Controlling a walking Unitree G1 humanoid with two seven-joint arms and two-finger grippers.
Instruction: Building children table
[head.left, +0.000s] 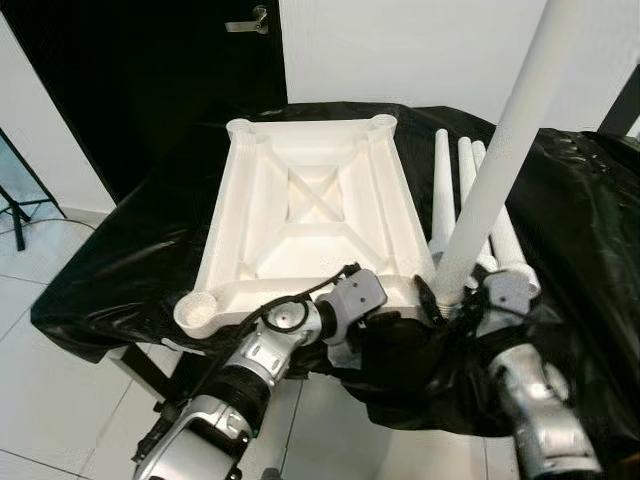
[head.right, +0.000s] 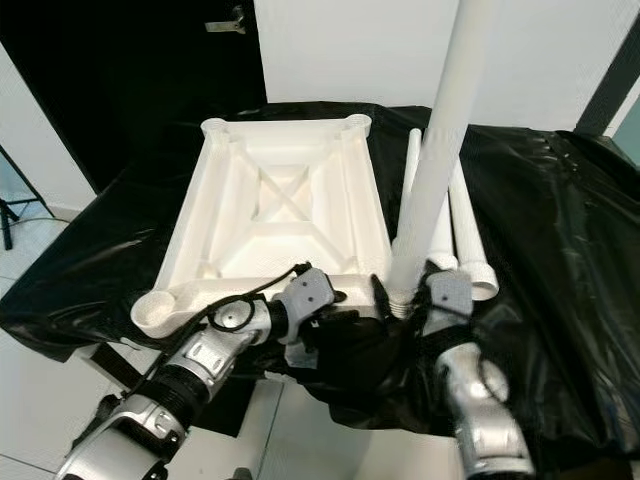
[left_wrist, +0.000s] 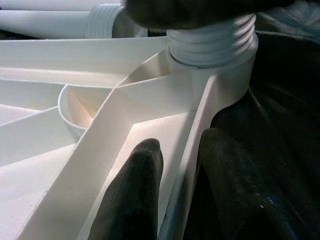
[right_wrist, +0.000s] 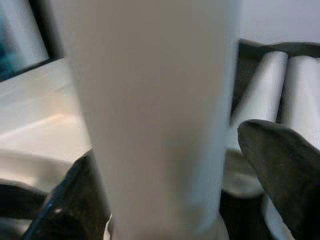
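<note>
1. Left eye: white table frame (head.left: 305, 215) lies upside down on the black-covered tabletop (head.left: 590, 230). One leg (head.left: 500, 150) stands upright in the near right corner socket; three spare legs (head.left: 470, 185) lie just beside the frame. Other three sockets empty, so roughly a quarter done.
2. Right eye: right gripper (head.right: 425, 300) at the leg's base, left gripper (head.right: 335, 320) on the frame's near edge; both arms reach forward.
3. Left wrist: left fingers (left_wrist: 132, 195) straddle the frame's rim wall, pinching it. Thread rings show above the socket, so not fully seated, I'd say.
4. Right wrist: right fingers (right_wrist: 277, 170) flank the leg either side, still open.
</note>
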